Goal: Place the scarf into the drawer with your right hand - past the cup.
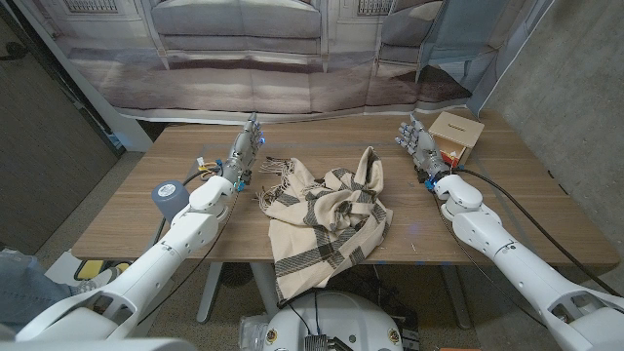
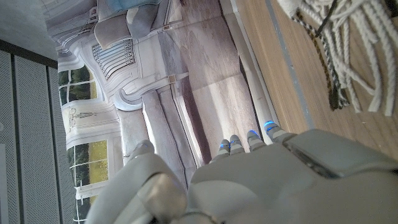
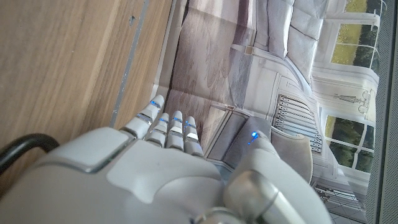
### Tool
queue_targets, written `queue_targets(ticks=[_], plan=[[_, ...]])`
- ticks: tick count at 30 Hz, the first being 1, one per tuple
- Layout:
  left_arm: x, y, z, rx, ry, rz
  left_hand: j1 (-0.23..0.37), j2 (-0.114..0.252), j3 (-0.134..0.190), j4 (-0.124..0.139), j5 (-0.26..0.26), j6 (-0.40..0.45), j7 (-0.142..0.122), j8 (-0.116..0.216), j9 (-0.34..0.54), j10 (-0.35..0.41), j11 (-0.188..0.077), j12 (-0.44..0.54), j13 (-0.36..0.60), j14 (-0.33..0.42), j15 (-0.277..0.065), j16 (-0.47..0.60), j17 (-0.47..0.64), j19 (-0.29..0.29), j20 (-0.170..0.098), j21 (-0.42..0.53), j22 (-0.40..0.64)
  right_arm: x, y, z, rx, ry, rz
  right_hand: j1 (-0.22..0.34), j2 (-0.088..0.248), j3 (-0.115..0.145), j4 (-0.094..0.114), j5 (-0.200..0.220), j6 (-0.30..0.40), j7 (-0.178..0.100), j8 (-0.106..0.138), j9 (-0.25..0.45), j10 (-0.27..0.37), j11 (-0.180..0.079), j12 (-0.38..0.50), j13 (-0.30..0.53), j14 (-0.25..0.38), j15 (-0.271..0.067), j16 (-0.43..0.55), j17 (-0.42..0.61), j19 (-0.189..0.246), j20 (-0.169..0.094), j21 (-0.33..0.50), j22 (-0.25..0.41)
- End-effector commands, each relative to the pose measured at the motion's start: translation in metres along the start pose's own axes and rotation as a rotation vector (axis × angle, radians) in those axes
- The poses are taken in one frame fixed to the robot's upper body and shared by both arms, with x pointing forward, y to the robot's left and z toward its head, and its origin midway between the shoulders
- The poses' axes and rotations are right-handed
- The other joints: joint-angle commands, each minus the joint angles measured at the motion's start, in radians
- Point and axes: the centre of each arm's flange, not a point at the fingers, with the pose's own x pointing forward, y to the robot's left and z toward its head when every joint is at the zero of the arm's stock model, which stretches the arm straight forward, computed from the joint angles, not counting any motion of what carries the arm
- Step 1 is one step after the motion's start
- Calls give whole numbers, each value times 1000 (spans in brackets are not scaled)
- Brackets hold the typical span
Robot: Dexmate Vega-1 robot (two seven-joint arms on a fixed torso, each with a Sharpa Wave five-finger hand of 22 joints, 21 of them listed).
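Note:
A cream scarf with dark stripes lies bunched at the table's middle, one end hanging over the front edge. Its fringe shows in the left wrist view, just beyond my left hand. A small light wooden drawer box stands at the far right, just behind my right hand, which is raised with fingers spread and holds nothing. My left hand is held level to the left of the scarf, fingers apart and empty. A grey-blue cup sits at the left, beside my left forearm. My right hand hovers over bare wood.
The wooden table has bare surface to the right of the scarf and in front of the drawer box. A printed backdrop of a sofa hangs behind the table. A person's leg in jeans shows at the lower left edge.

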Motion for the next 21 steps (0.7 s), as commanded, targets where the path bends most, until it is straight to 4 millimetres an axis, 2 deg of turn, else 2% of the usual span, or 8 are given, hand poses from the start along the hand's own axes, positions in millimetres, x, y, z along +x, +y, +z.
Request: queue_targets(ticks=[1, 10, 21], plan=[[-4, -3, 4, 18, 8, -4, 8, 2, 7, 2, 5, -130, 1, 3, 4, -60, 1, 6, 4, -43, 1, 4, 5, -30, 2, 4, 4, -4, 6, 1, 4, -9, 4, 11, 0, 8, 0, 6, 6, 0, 2, 4, 12, 0, 4, 1, 5, 3, 5, 1, 7, -11, 5, 4], [-4, -6, 1, 12, 20, -29, 9, 6, 6, 2, 5, -123, -1, 3, 4, -53, 0, 6, 4, -39, 0, 3, 5, -30, 3, 1, 4, -6, 11, -4, 18, -16, 3, 11, 3, 8, 0, 5, 7, -1, 1, 4, 15, -1, 4, 2, 7, 2, 5, 2, 7, -10, 5, 4], [-9, -1, 2, 0, 13, -23, 11, 9, 5, 2, 6, -115, -1, 4, 4, -47, 1, 7, 5, -37, 2, 2, 5, -32, 4, -2, 4, -5, 15, 3, 4, -33, 18, 13, 6, 8, -2, 3, 9, -2, 1, 4, 19, -4, 5, 2, 13, 0, 6, 2, 11, -10, 6, 4]])
